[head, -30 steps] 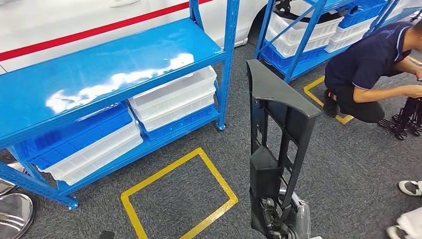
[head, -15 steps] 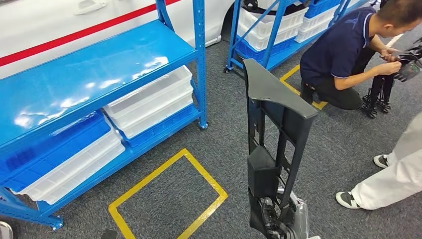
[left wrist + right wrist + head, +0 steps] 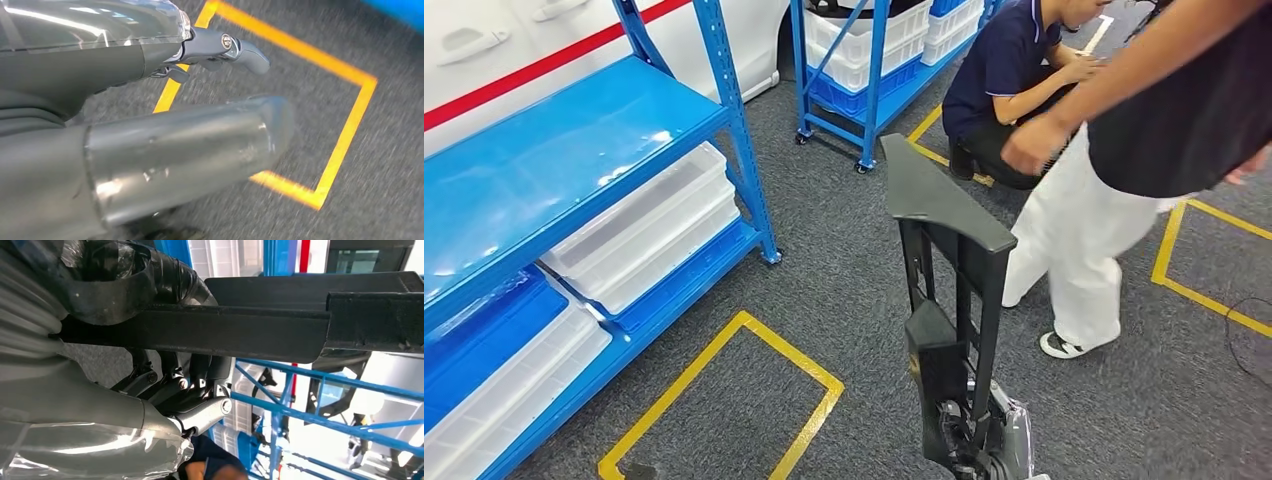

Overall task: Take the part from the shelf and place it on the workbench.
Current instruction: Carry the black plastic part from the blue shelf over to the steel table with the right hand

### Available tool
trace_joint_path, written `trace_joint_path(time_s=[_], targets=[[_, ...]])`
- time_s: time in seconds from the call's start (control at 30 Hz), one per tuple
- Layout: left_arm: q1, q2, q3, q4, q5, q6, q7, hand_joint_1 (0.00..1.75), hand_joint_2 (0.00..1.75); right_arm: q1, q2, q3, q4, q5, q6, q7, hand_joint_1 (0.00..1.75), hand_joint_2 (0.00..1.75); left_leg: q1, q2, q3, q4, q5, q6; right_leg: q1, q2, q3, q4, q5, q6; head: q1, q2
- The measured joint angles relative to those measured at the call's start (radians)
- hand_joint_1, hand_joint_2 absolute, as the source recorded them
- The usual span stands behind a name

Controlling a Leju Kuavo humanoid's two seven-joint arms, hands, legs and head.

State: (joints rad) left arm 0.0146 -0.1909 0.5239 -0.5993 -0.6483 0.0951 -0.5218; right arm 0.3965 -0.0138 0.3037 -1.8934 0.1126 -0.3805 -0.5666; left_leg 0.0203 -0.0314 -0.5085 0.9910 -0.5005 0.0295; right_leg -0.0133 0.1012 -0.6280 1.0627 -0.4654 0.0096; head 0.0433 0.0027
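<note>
Above grey carpet, right hand (image 3: 984, 450) grips upright black part (image 3: 949, 260).

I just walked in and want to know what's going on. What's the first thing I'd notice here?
The tall black plastic part standing upright in the middle, gripped at its bottom by the robot's right hand. Just behind it, a person in white trousers walks by, while another person crouches beside the far blue shelf. At the left stands a big blue shelf holding white bins.

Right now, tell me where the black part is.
The black part stands upright in the right hand, low and centre-right in the head view, above grey carpet between the yellow floor square and a walking person's white trousers.
</note>
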Motion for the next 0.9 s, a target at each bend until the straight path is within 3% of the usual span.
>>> trace_joint_path(time_s=[0.07,0.13,0.17,0.2,0.23,0.3,0.33,0.37,0.43,0.47,0.53,0.6,0.63,0.67,0.7,0.73,0.8,0.87,0.9], targets=[[-0.027,0.007,0.017,0.045,0.007,0.018,-0.026,0.0,0.0,-0.014,-0.005,0.003,-0.002,-0.003,0.006,0.003,1.75,1.75,-0.001,0.028,0.001,-0.007,0.005,0.01,0.002,-0.065,-0.049,0.101,-0.058,0.005,0.0,0.0],[-0.045,0.014,0.028,0.081,0.014,0.023,-0.047,0.0,0.0,-0.024,-0.009,0.004,-0.003,-0.009,0.015,0.01,1.75,1.75,-0.004,0.058,0.0,-0.006,0.003,0.012,-0.004,-0.089,-0.105,0.217,-0.106,0.012,0.0,0.0],[-0.052,0.016,0.032,0.093,0.016,0.022,-0.053,0.0,0.0,-0.025,-0.01,0.004,-0.003,-0.011,0.019,0.013,1.75,1.75,-0.005,0.072,0.001,-0.005,0.001,0.011,-0.008,-0.093,-0.114,0.238,-0.106,0.015,0.0,0.0],[-0.059,0.018,0.035,0.102,0.019,0.021,-0.057,0.0,0.0,-0.026,-0.011,0.004,-0.003,-0.013,0.021,0.015,1.75,1.75,-0.004,0.086,0.002,-0.004,-0.001,0.008,-0.012,-0.098,-0.101,0.219,-0.087,0.018,0.0,0.0],[-0.066,0.018,0.037,0.109,0.02,0.02,-0.058,0.0,0.0,-0.025,-0.012,0.004,-0.003,-0.015,0.022,0.016,1.75,1.75,-0.004,0.098,0.005,-0.003,-0.005,0.004,-0.015,-0.109,-0.069,0.163,-0.055,0.02,0.0,0.0],[-0.075,0.018,0.041,0.117,0.021,0.019,-0.058,0.0,0.0,-0.027,-0.014,0.004,-0.008,-0.019,0.025,0.017,1.75,1.75,-0.006,0.12,0.012,0.001,-0.014,-0.007,-0.012,-0.154,0.005,0.027,-0.007,0.017,0.0,0.0],[-0.078,0.018,0.043,0.118,0.021,0.019,-0.058,0.0,0.0,-0.027,-0.014,0.004,-0.012,-0.021,0.026,0.017,1.75,1.75,-0.008,0.129,0.015,0.002,-0.019,-0.013,-0.008,-0.169,0.026,-0.012,0.001,0.012,0.0,0.0],[-0.081,0.018,0.045,0.119,0.021,0.018,-0.058,0.0,0.0,-0.027,-0.014,0.004,-0.017,-0.023,0.028,0.017,1.75,1.75,-0.01,0.138,0.018,0.003,-0.023,-0.019,-0.003,-0.174,0.033,-0.027,-0.002,0.006,0.0,0.0],[-0.086,0.017,0.047,0.12,0.021,0.016,-0.057,0.0,0.0,-0.023,-0.014,0.003,-0.026,-0.027,0.028,0.018,1.75,1.75,-0.01,0.156,0.025,0.001,-0.028,-0.031,0.001,-0.15,0.031,-0.027,-0.002,-0.007,0.0,0.0],[-0.089,0.016,0.047,0.12,0.021,0.016,-0.057,0.0,0.0,-0.02,-0.014,0.003,-0.03,-0.028,0.028,0.018,1.75,1.75,-0.007,0.151,0.028,0.005,-0.035,-0.037,0.0,-0.14,0.031,-0.031,0.0,-0.014,0.0,0.0],[-0.091,0.016,0.047,0.12,0.021,0.015,-0.057,0.0,0.0,-0.017,-0.014,0.002,-0.039,-0.03,0.028,0.018,1.75,1.75,-0.002,0.103,0.006,0.064,-0.079,-0.043,-0.004,-0.118,0.034,-0.039,0.004,-0.028,0.0,0.0],[-0.088,0.016,0.047,0.121,0.022,0.015,-0.055,0.0,0.0,-0.016,-0.014,0.002,-0.043,-0.03,0.027,0.019,1.75,1.75,0.0,0.051,-0.058,0.199,-0.147,-0.044,-0.003,-0.094,0.033,-0.04,0.005,-0.037,0.0,0.0],[-0.085,0.016,0.048,0.121,0.025,0.015,-0.053,0.0,0.0,-0.015,-0.014,0.002,-0.044,-0.028,0.026,0.02,1.75,1.75,0.0,0.041,-0.091,0.262,-0.167,-0.044,-0.001,-0.079,0.033,-0.039,0.004,-0.039,0.0,0.0],[-0.082,0.016,0.048,0.122,0.03,0.015,-0.05,0.0,0.0,-0.013,-0.014,0.002,-0.044,-0.025,0.024,0.021,1.75,1.75,0.0,0.038,-0.112,0.296,-0.168,-0.043,0.001,-0.064,0.034,-0.038,0.004,-0.04,0.0,0.0],[-0.081,0.016,0.048,0.121,0.037,0.015,-0.046,0.0,0.0,-0.01,-0.014,0.002,-0.045,-0.021,0.021,0.022,1.75,1.75,0.0,0.036,-0.116,0.292,-0.148,-0.042,0.002,-0.049,0.034,-0.036,0.004,-0.04,0.0,0.0],[-0.08,0.017,0.049,0.121,0.043,0.014,-0.042,0.0,0.0,-0.008,-0.014,0.002,-0.048,-0.017,0.018,0.023,1.75,1.75,0.0,0.031,-0.101,0.246,-0.109,-0.04,0.003,-0.034,0.036,-0.034,0.003,-0.039,0.0,0.0],[-0.08,0.02,0.049,0.118,0.051,0.011,-0.035,0.0,0.0,-0.006,-0.014,0.002,-0.057,-0.012,0.015,0.026,1.75,1.75,0.003,-0.014,-0.052,0.111,-0.032,-0.033,0.003,-0.005,0.035,-0.027,-0.001,-0.033,0.0,0.0],[-0.08,0.023,0.049,0.117,0.05,0.01,-0.031,0.0,0.0,-0.006,-0.014,0.002,-0.064,-0.011,0.014,0.03,1.75,1.75,0.003,-0.059,-0.025,0.037,-0.009,-0.029,0.0,0.019,0.026,-0.02,0.0,-0.022,0.0,0.0],[-0.08,0.024,0.049,0.117,0.05,0.01,-0.029,0.0,0.0,-0.005,-0.015,0.001,-0.066,-0.011,0.015,0.032,1.75,1.75,0.002,-0.064,-0.023,0.032,-0.011,-0.027,-0.003,0.032,0.021,-0.02,0.003,-0.014,0.0,0.0]])
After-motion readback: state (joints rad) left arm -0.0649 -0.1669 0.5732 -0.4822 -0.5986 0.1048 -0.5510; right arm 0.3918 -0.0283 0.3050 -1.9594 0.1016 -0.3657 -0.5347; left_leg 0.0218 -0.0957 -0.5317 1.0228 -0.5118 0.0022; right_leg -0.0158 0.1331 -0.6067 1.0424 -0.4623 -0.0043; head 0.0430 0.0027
